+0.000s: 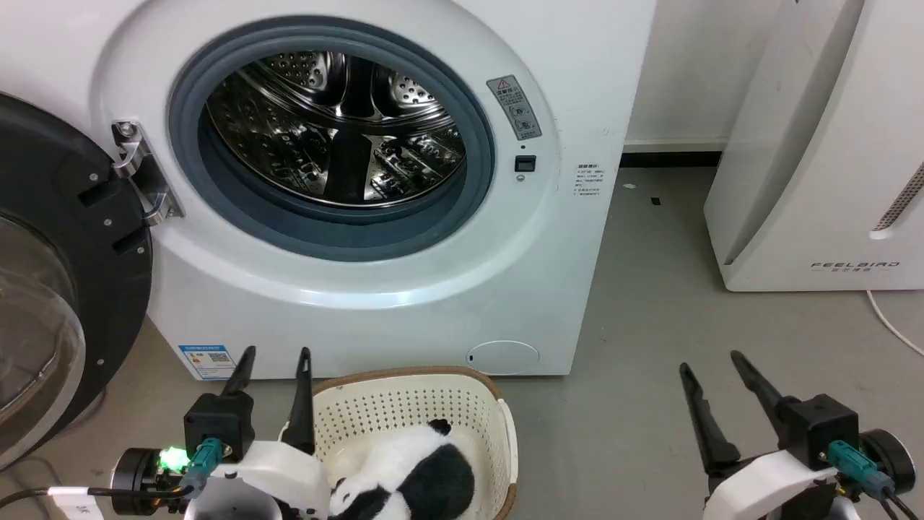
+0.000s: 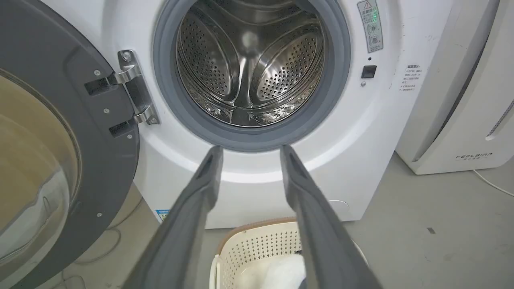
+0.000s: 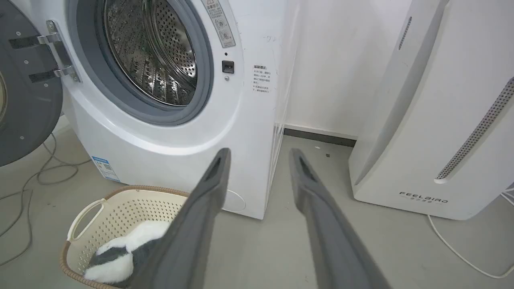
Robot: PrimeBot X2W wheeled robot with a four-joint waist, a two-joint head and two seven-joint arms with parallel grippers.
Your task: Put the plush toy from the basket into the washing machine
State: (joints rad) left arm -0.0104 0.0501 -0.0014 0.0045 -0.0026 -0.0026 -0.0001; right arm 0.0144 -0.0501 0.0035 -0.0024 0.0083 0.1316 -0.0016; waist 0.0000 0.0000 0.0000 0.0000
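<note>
The black-and-white plush toy [image 1: 411, 473] lies inside the cream basket [image 1: 491, 408], which stands on the floor just before the washing machine [image 1: 375, 289]. The machine's dark round door [image 1: 58, 289] hangs wide open to the left, baring the steel drum [image 1: 336, 123]. My left gripper [image 1: 273, 355] is open, beside the basket's left rim, fingers pointing up at the machine. My right gripper [image 1: 711, 360] is open over bare floor to the basket's right. The right wrist view shows the toy [image 3: 120, 257] in the basket [image 3: 116, 204]; the left wrist view shows the drum [image 2: 249, 64] ahead.
A white slanted FEELBIRD appliance [image 1: 830, 159] stands to the right of the machine, with a white cable [image 1: 891, 321] on the floor beside it. Grey cables [image 3: 36, 176] trail under the open door. Grey floor [image 1: 650, 347] lies between the two appliances.
</note>
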